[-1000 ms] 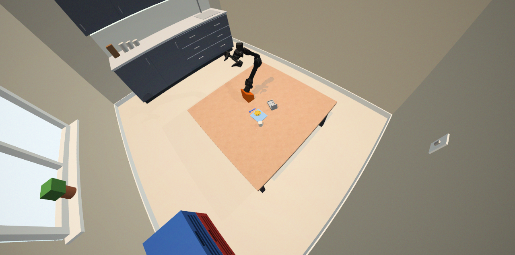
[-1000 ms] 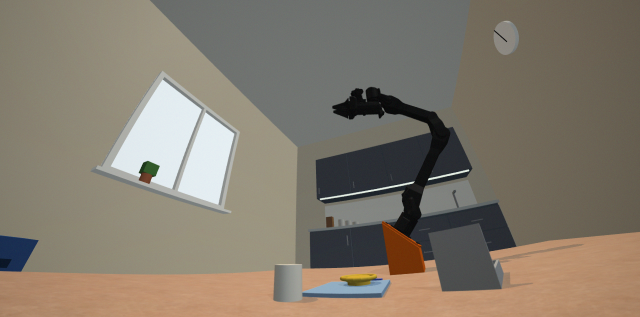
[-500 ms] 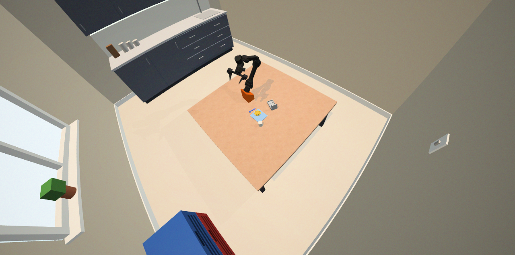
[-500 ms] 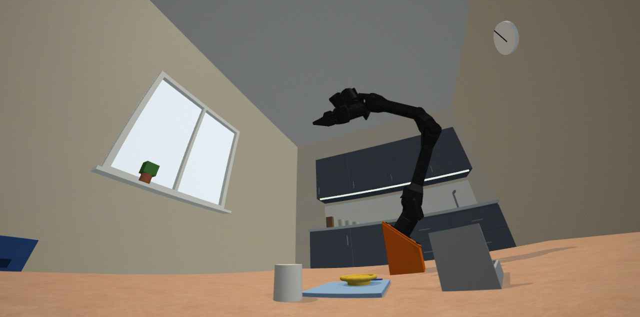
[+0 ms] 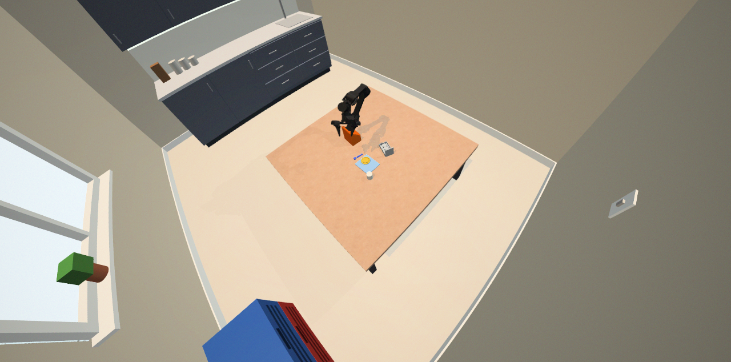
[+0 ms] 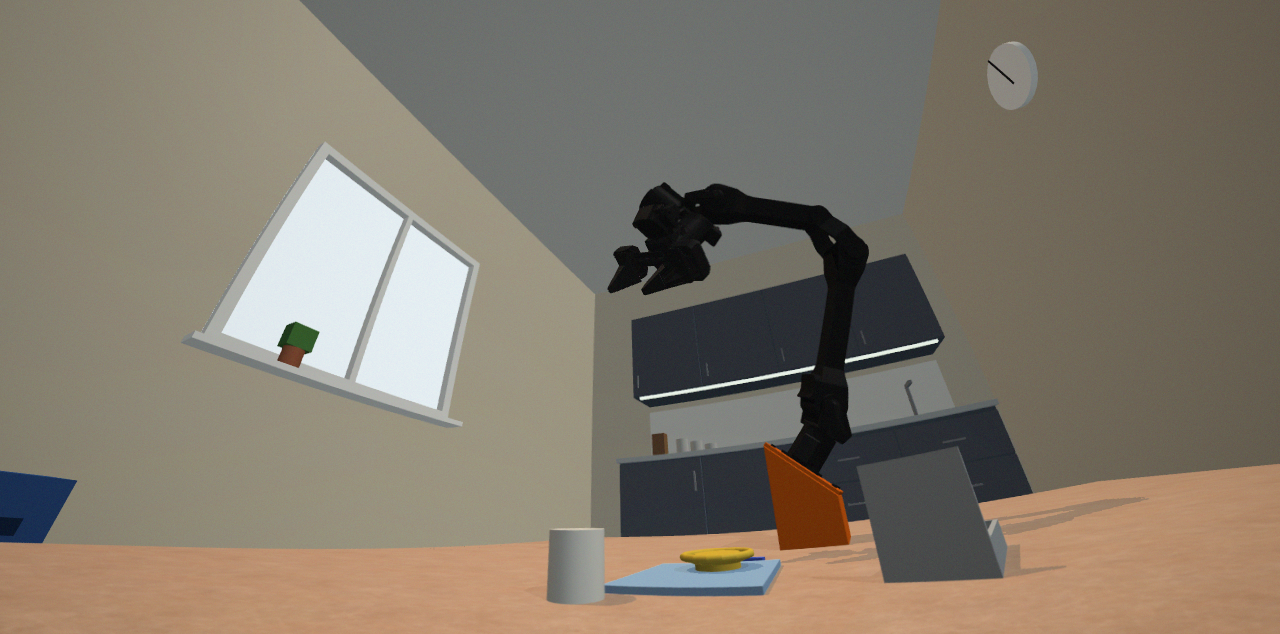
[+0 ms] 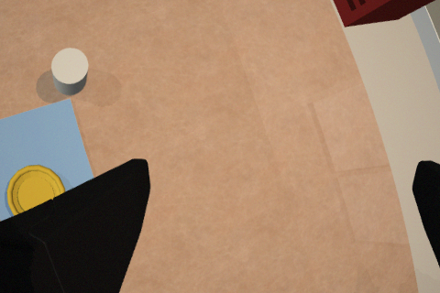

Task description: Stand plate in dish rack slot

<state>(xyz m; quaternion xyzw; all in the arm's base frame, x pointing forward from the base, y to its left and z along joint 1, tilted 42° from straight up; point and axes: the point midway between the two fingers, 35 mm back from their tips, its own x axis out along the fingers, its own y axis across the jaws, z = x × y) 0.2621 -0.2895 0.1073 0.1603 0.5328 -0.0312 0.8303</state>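
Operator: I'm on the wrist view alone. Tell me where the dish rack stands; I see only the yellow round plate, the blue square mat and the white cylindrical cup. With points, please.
Observer: The grey dish rack (image 5: 389, 152) (image 6: 921, 518) stands on the table beside the blue square mat (image 5: 373, 166) (image 6: 689, 578) (image 7: 46, 137), not on it. The top view shows this.

Operator: Copy. Tell me what else lies near the yellow round plate (image 5: 365, 160) (image 6: 716, 555) (image 7: 34, 192).

Observer: A thin blue utensil (image 5: 358, 156) lies just off the mat's edge, on the side nearer the orange wedge-shaped base (image 5: 351, 137) (image 6: 808, 505).

Operator: Now report my height.

Observer: In the exterior view the open jaws hang well above the plate, higher than the rack's top.
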